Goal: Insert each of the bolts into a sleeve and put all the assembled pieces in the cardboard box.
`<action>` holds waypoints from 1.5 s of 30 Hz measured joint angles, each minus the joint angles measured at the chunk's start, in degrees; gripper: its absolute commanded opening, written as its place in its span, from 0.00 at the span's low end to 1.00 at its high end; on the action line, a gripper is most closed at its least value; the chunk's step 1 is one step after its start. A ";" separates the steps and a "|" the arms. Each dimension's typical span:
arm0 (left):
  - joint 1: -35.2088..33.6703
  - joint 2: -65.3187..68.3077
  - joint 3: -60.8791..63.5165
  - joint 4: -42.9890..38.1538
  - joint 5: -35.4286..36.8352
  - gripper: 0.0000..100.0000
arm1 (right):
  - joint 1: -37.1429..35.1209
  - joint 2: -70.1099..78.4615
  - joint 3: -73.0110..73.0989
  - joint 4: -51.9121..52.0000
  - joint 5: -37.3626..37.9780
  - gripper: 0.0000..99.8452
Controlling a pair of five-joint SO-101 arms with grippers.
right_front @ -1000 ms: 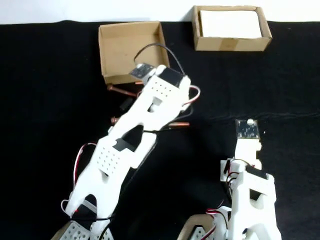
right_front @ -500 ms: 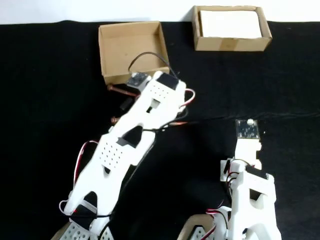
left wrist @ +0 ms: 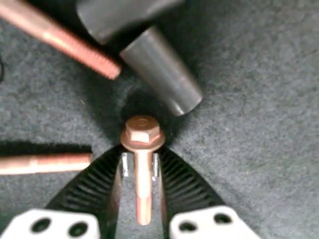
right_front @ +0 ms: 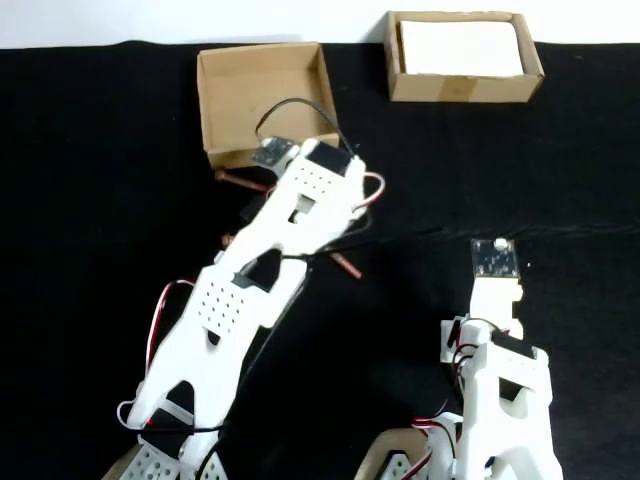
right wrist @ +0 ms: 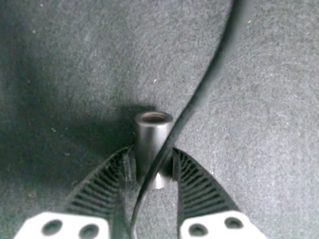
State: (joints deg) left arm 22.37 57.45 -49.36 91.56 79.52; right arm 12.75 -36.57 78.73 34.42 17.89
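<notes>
In the left wrist view my left gripper is shut on a copper bolt, whose hex head sticks out past the fingertips. Just beyond it a dark sleeve lies on the black mat. Two more bolts lie close by, one further off and one beside a finger. My right gripper is shut on an upright dark sleeve, with a black cable crossing in front. In the high view the left arm stretches toward the open cardboard box, and loose bolts lie around it.
A second cardboard box holding something white stands at the back right. The right arm stands at the front right. Another dark piece lies beyond the sleeve. The mat's right side and far left are open.
The left arm's wrist has shifted slightly left and toward the cardboard box. The bolt now in the left gripper went from lying level to tilted and a little nearer. The right arm has kept still.
</notes>
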 measured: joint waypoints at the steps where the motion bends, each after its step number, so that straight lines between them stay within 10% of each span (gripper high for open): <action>1: 0.00 0.00 0.00 0.00 -1.41 0.01 | 0.00 0.00 0.00 0.00 0.00 0.01; 19: 0.00 0.09 0.00 2.99 -69.36 0.03 | 0.00 0.00 0.00 0.00 0.00 0.01; 35: -0.79 0.53 -0.26 3.08 -72.44 0.13 | 0.00 0.00 0.00 0.00 0.00 0.01; 45: -0.09 1.23 -0.18 2.90 -72.44 0.01 | 0.00 0.00 0.00 0.00 0.00 0.01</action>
State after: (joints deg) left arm 22.29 58.68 -49.54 94.46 7.08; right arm 12.75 -36.57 78.73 34.42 17.89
